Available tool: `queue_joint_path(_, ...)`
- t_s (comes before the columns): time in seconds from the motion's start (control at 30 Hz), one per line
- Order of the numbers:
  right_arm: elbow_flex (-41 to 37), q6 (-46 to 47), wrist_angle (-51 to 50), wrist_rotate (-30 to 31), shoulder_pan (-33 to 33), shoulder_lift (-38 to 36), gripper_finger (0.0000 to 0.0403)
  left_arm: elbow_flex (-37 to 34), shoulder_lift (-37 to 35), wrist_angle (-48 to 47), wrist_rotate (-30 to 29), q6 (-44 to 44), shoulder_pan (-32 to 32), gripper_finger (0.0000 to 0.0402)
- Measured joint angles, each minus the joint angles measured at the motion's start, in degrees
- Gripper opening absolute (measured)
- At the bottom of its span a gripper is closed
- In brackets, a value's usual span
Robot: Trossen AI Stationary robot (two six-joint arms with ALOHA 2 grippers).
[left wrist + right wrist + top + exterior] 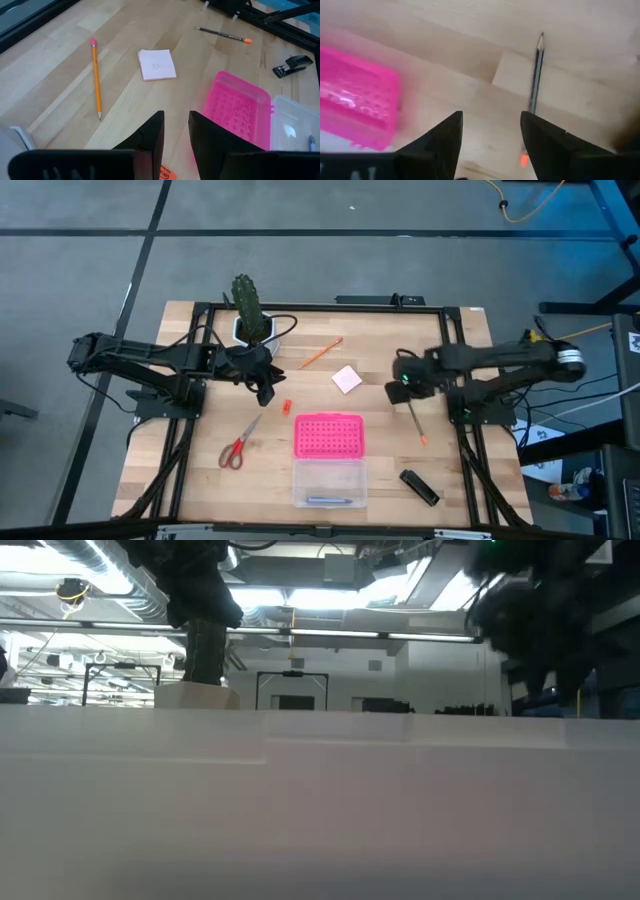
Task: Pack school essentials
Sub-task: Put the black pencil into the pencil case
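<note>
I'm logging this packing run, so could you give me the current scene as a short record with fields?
left end effector: open, empty, above small red-orange piece
right end effector: open, empty, over dark pencil with orange end
open clear plastic box: holds a pen; pink dotted lid folded back
still on wooden table: red-handled scissors, thin orange pencil, pale pink notepad, black stapler

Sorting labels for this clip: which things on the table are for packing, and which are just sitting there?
For packing: scissors, orange pencil, pink notepad, dark pencil, black stapler, small red piece, pen already in the clear box.

Just there: cactus in its white pot.
</note>
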Motion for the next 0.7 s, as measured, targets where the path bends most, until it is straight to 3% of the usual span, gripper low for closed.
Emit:
queue_joint_path(0.1,0.00,9.16,-3.70,4.38,8.24,-2.07,0.0202,0.01,0.00,0.01,0.00,0.00,-0.01,0.0083)
queue_joint_path(0.23,-0.65,18.55,-8.90,4.27,16.48,-1.21,0.0202,0.02,0.00,0.01,0.00,0.00,0.01,0.0083)
queue_joint_path(0.47,-7.08,31.98,2.34,3.60,26.14,-0.67,0.0202,0.02,0.00,0.05,0.00,0.00,-0.01,0.0083)
queue_joint_path(0.7,-14.30,42.85,7.67,2.74,31.70,-0.61,0.0202,0.01,0.00,0.06,0.00,0.02,0.01,0.0083)
